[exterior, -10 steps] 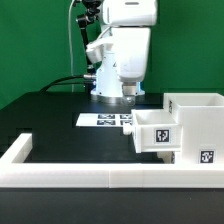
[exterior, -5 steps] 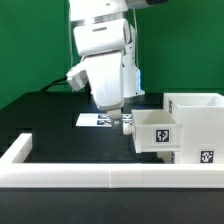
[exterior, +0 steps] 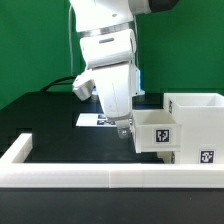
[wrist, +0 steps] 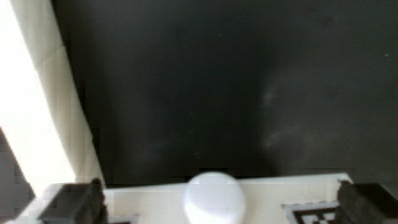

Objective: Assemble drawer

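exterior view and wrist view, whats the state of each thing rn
gripper: empty, fingers apart, hanging low beside the tray
tray: upright, open top, partly slid into the housing
housing: upright on the table
marker board: flat on the table, partly hidden by the arm

My gripper (exterior: 124, 128) hangs low over the black table (exterior: 50, 115), its fingertips just beside the near tray (exterior: 153, 132) on the exterior view's left. My arm hides part of the marker board (exterior: 90, 120). The tall housing (exterior: 198, 125) stands to the right of the tray, and a white rail (exterior: 90, 178) edges the table.
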You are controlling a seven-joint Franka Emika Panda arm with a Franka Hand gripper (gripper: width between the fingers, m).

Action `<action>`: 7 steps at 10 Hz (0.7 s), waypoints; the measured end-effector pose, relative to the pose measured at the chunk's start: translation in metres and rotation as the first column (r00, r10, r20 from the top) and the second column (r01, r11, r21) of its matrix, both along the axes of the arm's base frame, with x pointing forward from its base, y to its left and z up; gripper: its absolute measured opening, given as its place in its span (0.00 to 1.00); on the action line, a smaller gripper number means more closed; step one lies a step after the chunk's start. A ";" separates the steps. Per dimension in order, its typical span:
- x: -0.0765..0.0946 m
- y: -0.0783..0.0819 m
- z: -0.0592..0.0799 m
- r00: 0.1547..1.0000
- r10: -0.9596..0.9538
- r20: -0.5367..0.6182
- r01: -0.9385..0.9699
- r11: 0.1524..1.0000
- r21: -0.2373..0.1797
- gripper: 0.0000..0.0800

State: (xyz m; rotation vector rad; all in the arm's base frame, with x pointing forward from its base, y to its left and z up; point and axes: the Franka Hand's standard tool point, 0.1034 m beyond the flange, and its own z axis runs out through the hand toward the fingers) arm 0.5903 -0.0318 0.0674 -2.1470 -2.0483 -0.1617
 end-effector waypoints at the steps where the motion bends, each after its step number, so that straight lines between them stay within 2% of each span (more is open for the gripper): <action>1: 0.000 0.000 0.000 1.000 0.000 0.000 0.000 1.000 0.000 0.81; 3: 0.002 0.007 -0.001 1.000 0.018 -0.003 -0.018 1.000 0.006 0.81; 6: 0.011 0.027 -0.001 0.998 0.066 0.003 -0.066 0.997 -0.028 0.81; 7: 0.011 0.027 -0.001 1.000 0.014 -0.006 -0.014 0.999 -0.030 0.81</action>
